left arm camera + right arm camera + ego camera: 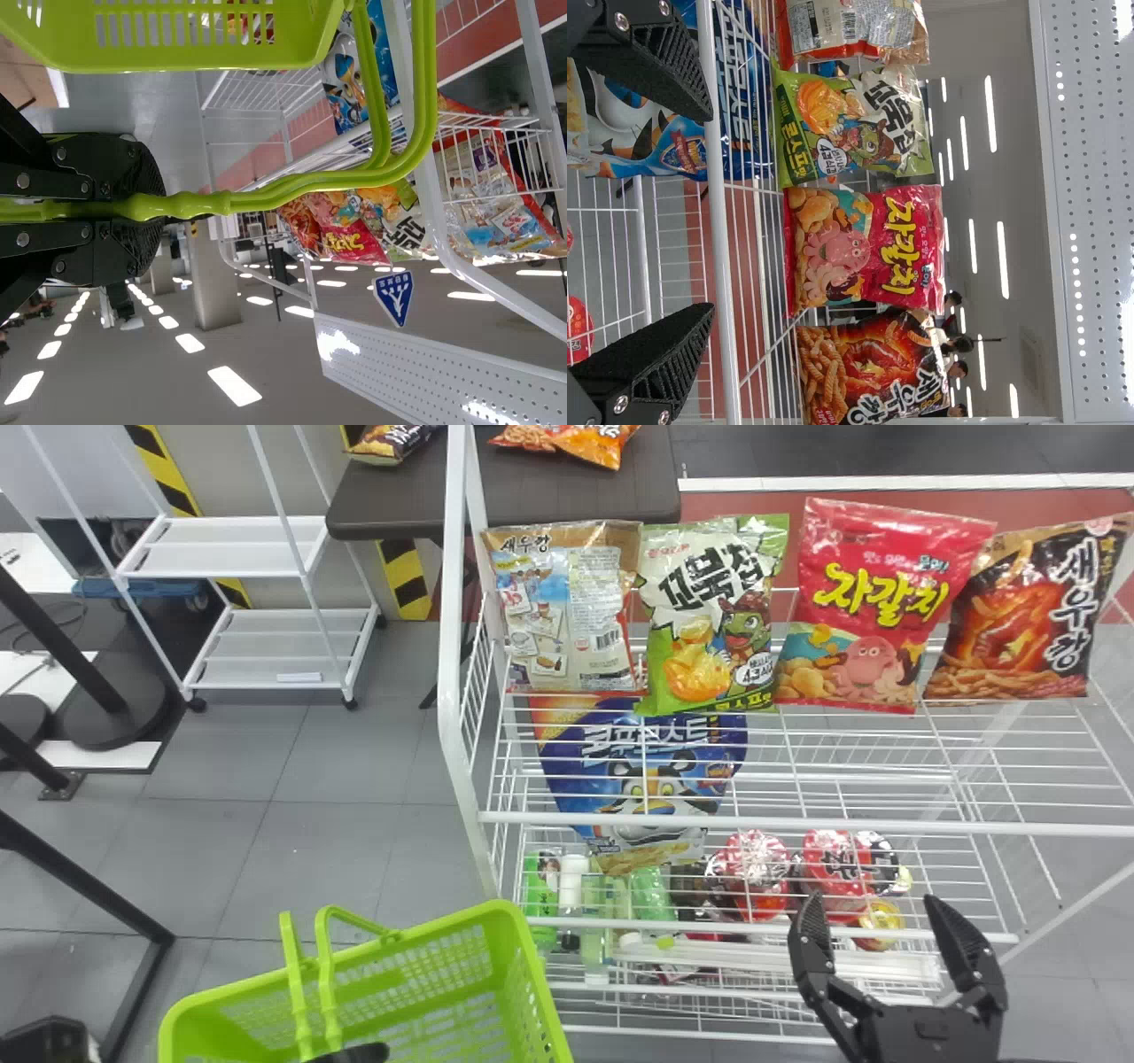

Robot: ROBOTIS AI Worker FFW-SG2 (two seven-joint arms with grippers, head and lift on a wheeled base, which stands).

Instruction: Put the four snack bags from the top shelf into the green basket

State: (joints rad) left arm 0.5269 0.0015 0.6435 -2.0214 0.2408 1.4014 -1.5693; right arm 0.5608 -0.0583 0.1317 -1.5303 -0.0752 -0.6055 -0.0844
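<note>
Head view, lower right: the right gripper [871, 905] is hanging spread, the first pick likely needing a lift toward the four snack bags [877, 602], upper right, while the left gripper [151, 209] is clamping the basket handle [190, 204].

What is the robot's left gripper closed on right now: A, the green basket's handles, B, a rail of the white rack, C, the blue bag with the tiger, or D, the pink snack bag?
A: in the left wrist view, the left gripper's black fingers close from both sides around the handles of the green basket.
</note>
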